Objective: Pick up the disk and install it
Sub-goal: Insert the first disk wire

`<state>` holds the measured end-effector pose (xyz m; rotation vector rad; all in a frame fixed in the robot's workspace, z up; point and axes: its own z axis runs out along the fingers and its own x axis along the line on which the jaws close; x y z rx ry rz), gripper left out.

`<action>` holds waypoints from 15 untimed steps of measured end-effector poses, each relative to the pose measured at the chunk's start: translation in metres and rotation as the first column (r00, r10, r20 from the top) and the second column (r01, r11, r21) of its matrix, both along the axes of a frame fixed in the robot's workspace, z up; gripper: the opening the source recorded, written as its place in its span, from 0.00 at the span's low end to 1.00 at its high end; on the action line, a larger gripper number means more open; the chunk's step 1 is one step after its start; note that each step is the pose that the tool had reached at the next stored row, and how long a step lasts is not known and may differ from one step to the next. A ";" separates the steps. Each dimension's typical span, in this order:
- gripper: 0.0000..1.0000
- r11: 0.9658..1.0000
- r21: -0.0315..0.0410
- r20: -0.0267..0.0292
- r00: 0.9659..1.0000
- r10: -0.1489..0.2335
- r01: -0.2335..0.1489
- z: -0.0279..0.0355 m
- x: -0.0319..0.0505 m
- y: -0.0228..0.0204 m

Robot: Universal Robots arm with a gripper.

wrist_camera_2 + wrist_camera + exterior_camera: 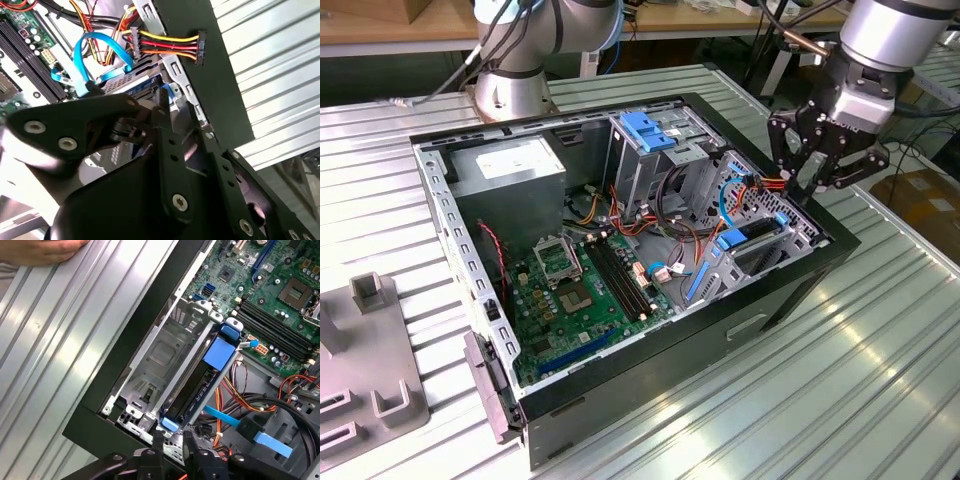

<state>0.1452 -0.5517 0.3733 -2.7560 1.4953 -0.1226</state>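
Two fingertips (157, 440) of the gripper (172, 441) stand a narrow gap apart with nothing seen between them: slightly parted and empty. They sit just beside the blue end clip of the disk (197, 387); whether they touch it cannot be told. The disk stands on edge, down in the grey drive bay (160, 352) at a corner of the computer case (790, 290). In the exterior view the gripper (810, 188) hangs over that same corner.

Judgement: the step in hand is seating the disk. To do it well, any push should bear on the carrier's end clip, square to the rails, never on the drive face, since a skewed push would likely jam a rail. The linkage should stay off the blue data cable (222, 415) and the yellow-red-orange power lead (165, 45), both close by.

Materials:
- The carrier is glossy moulded blue plastic, likely springy.
- The bay is stamped, perforated sheet metal with folded edges.
- The case wall is matt black.
- The table (840, 400) is ribbed bright metal.
- A hand (40, 250) rests on the table, well apart.
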 end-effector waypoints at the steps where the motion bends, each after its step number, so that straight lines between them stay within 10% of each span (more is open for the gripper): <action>1: 0.31 1.000 0.000 0.000 1.000 0.006 -0.006 -0.0001 0.0012 0.0000; 5: 0.31 1.000 0.000 0.000 1.000 0.030 -0.030 -0.0001 0.0102 0.0000; 8: 0.31 0.983 0.000 0.000 0.983 0.186 -0.186 -0.0004 0.0246 0.0094; 15: 0.31 0.974 -0.001 0.000 0.974 0.225 -0.225 -0.0007 0.0306 0.0205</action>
